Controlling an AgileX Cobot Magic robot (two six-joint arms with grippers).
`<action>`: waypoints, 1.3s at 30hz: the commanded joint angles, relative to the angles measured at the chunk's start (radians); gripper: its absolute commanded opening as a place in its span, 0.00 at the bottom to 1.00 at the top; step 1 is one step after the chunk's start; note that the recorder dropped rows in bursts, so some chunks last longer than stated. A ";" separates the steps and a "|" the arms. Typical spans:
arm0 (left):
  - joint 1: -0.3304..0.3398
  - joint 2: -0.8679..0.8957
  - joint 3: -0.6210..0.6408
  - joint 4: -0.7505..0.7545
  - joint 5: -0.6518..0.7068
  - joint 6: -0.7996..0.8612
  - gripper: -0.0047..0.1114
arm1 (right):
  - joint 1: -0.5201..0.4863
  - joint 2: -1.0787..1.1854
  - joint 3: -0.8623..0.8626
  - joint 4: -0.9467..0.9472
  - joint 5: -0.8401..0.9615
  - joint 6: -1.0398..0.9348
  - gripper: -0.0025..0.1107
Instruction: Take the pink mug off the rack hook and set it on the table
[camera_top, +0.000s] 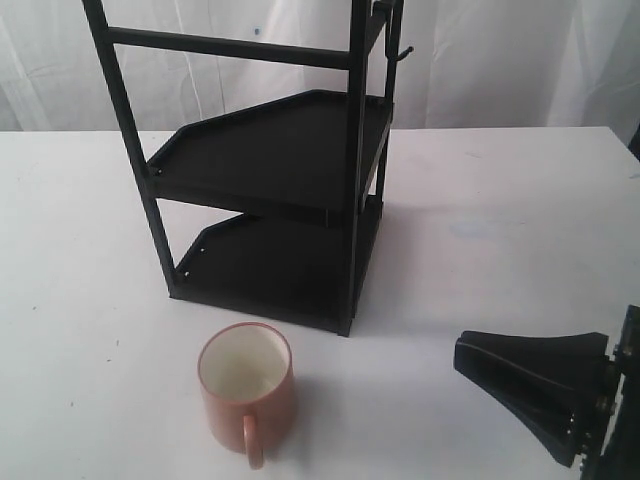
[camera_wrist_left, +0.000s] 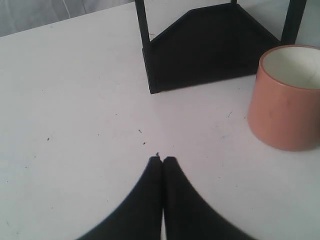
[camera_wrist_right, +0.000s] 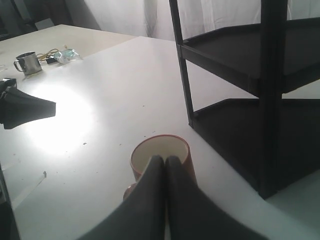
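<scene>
Your left gripper (camera_wrist_left: 162, 159) and right gripper (camera_wrist_right: 165, 159) sat clenched shut; the pink mug (camera_top: 246, 392) stood upright on the table (camera_top: 500, 200).

Pink mug (camera_top: 246, 392), 6 o'clock of rack in ext. view: ceramic look, glazed. Salmon outside w/ soft sheen, cream inside smooth & slightly glossy, a few faint specks on the wall in left wrist view. Rack (camera_top: 270, 160): black metal, matt painted look, shelves flat & smooth, barely any reflection. Rack hook (camera_top: 403, 54), approx. 1 o'clock from upper shelf: thin black metal, same matt finish. Table (camera_top: 500, 200): white, smooth, semi-gloss, w/ bright glare patch in right wrist view, small dark specks & smudges. Left gripper (camera_wrist_left: 162, 160) & right gripper (camera_wrist_right: 165, 159): matt black, plastic-looking, smooth. Backdrop (camera_top: 500, 60): white cloth, soft folds. Small cup (camera_wrist_right: 26, 63), well away from rack: shiny bare metal.
</scene>
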 joint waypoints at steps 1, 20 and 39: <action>0.002 -0.004 0.005 -0.003 -0.008 -0.005 0.04 | 0.001 -0.005 -0.007 0.004 0.000 0.001 0.02; 0.002 -0.004 0.005 -0.003 -0.008 -0.005 0.04 | 0.001 -0.005 -0.033 0.042 -0.131 -0.006 0.02; 0.002 -0.004 0.005 -0.003 -0.008 -0.005 0.04 | -0.001 -0.398 0.016 -1.441 -0.713 1.492 0.02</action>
